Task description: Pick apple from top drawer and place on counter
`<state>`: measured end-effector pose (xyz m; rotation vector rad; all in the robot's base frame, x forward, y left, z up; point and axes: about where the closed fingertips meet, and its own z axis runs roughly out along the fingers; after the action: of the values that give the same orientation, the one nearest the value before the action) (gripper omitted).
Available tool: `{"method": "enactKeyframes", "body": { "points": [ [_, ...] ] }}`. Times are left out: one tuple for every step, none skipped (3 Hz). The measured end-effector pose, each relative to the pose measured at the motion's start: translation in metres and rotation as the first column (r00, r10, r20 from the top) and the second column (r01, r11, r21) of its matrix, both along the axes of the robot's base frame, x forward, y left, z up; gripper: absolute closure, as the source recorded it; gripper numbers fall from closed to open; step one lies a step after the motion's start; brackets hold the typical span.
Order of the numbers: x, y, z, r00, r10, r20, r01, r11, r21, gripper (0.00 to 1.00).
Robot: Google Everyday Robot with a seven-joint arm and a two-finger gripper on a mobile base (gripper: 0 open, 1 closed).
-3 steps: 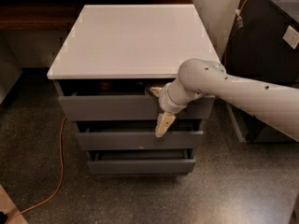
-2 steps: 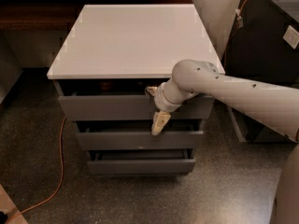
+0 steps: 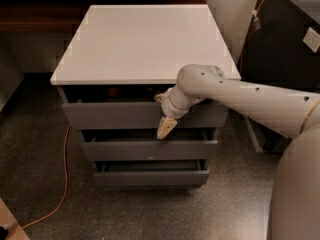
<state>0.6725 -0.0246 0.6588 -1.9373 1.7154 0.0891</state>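
The top drawer (image 3: 125, 115) of the grey cabinet is pulled out a little, leaving a dark gap under the counter (image 3: 145, 39), a glossy white slab. A dim reddish patch (image 3: 113, 91) shows in that gap at the left, where the apple lies mostly hidden. My gripper (image 3: 166, 127) points downward in front of the top drawer's face, right of its middle, with its cream tip reaching the gap above the second drawer. It holds nothing that I can see.
Two narrower grey drawers (image 3: 150, 150) sit below, each slightly ajar. An orange cable (image 3: 64, 184) runs over the speckled floor at the left. A dark cabinet (image 3: 285, 39) stands at the right, a dark wooden shelf (image 3: 35, 16) behind at the left.
My arm and gripper have shifted slightly left along the top drawer's front. The drawers have not moved.
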Motion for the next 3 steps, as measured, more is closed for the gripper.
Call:
{"method": "enactKeyframes", "body": {
  "points": [
    [-0.005, 0.0, -0.001, 0.9993, -0.014, -0.034, 0.015, 1.0, 0.017, 0.41],
    [-0.019, 0.0, 0.004, 0.9977, -0.021, -0.064, 0.024, 0.999, 0.049, 0.65],
    [-0.042, 0.001, 0.01, 0.9955, -0.017, -0.093, 0.025, 0.996, 0.084, 0.88]
  ]
}}
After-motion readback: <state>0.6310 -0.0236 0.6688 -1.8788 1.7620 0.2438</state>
